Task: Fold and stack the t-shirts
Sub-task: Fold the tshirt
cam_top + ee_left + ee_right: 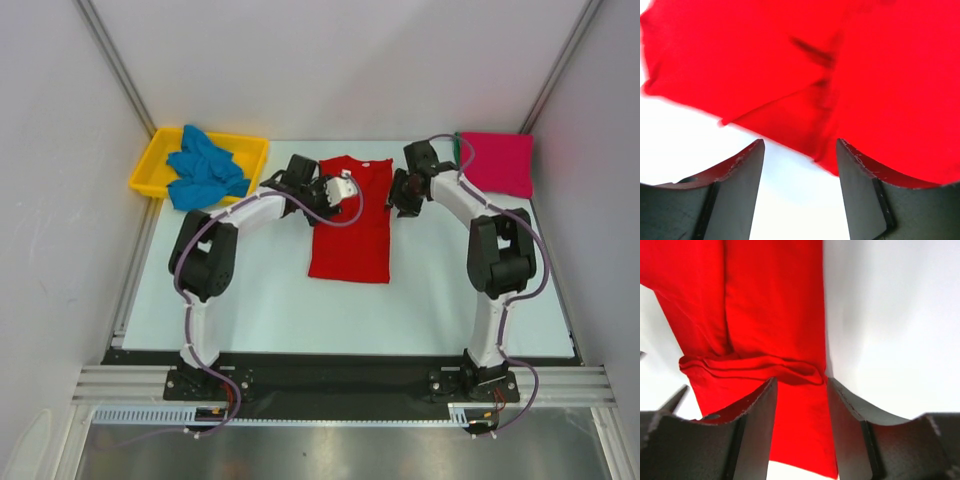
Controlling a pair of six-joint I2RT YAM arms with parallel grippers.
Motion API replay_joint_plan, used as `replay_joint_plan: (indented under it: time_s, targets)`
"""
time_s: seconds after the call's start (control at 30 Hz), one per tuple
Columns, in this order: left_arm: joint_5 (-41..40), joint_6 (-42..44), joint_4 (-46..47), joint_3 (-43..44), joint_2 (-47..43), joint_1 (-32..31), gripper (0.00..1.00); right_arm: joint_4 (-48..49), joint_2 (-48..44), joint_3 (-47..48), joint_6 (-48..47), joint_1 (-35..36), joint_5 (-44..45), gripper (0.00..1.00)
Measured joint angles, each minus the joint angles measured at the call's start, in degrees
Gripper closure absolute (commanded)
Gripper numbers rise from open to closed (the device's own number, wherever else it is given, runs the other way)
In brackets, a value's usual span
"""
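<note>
Red t-shirt (349, 235) lies flat near the middle of the pale table (260, 310), collar toward the far side, its outline a long narrow rectangle. Both arms rise from their bases at the near edge, bend at raised elbows and reach inward toward the shirt's upper half, one from each side. The left gripper (328, 192) sits over the shirt's upper left part; seen from its own wrist camera, the left gripper (800, 146) has its jaws wide apart with bare table between them, the shirt's edge and a folded layer lie just past the tips, and nothing is held. The right gripper (402, 195) sits at the shirt's right edge; seen from its wrist camera, the right gripper (801, 382) also has its jaws parted, straddling red cloth just below a bunched ridge without pinching it. Blue t-shirt (205, 170) lies crumpled in a yellow tray (250, 147) at the far left corner; magenta-pink t-shirt (497, 162) lies folded at the far right corner, a green edge (461, 150) showing along its left side.
</note>
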Motion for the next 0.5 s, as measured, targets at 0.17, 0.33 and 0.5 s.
replay_joint_plan:
  time_s: [0.17,0.33,0.5]
  targets:
    - [-2.10,-7.96,0.48,4.72,-1.25,1.68,0.46,0.96,-6.62,-4.98,-0.68,-0.02,2.99,0.54]
    - [3.28,-0.39,-5.73,-6.43,-12.28,1.31,0.43,2.54,-16.57,-17.90,0.00,5.22,1.25,0.52]
    - [4.94,8.33,-13.99,-17.75,-16.57,-6.43,0.32,3.41,-20.00,-28.20,4.11,10.93,0.33,0.46]
